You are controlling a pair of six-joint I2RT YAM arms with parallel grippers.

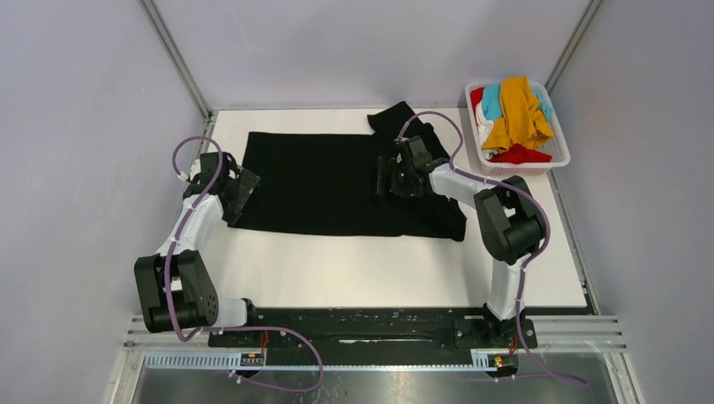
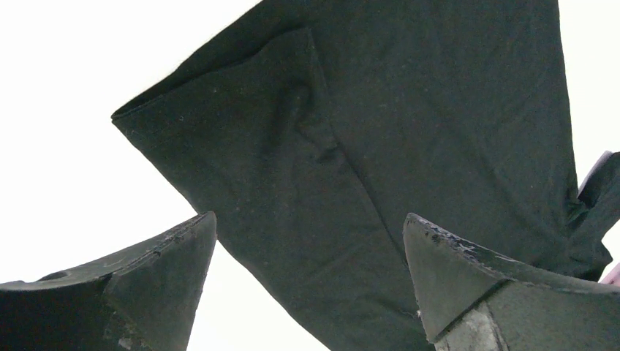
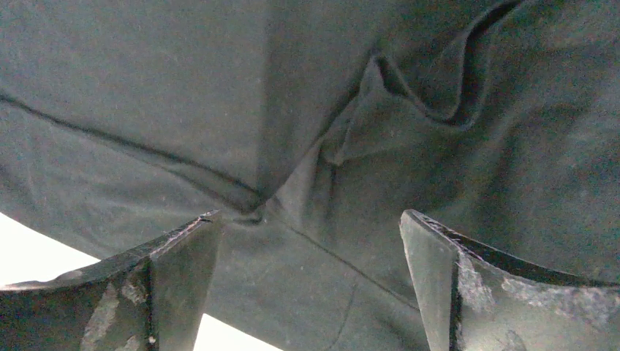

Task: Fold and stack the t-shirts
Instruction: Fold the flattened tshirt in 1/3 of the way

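Note:
A large black t-shirt (image 1: 328,181) lies spread flat on the white table (image 1: 379,269), one sleeve poking out at the back right. My left gripper (image 1: 238,189) hovers open over the shirt's left edge; in the left wrist view the black fabric (image 2: 351,146) shows between its spread fingers. My right gripper (image 1: 391,177) stands open above the shirt's right part, over a wrinkled fold (image 3: 351,139). Neither holds cloth. More t-shirts, mustard-orange (image 1: 518,109), teal-blue (image 1: 491,101), red (image 1: 520,155) and white, are piled in the basket.
A white plastic slotted basket (image 1: 562,156) sits at the table's back right corner. Grey walls and metal frame posts enclose the table on three sides. The arm bases are bolted on a rail along the near edge.

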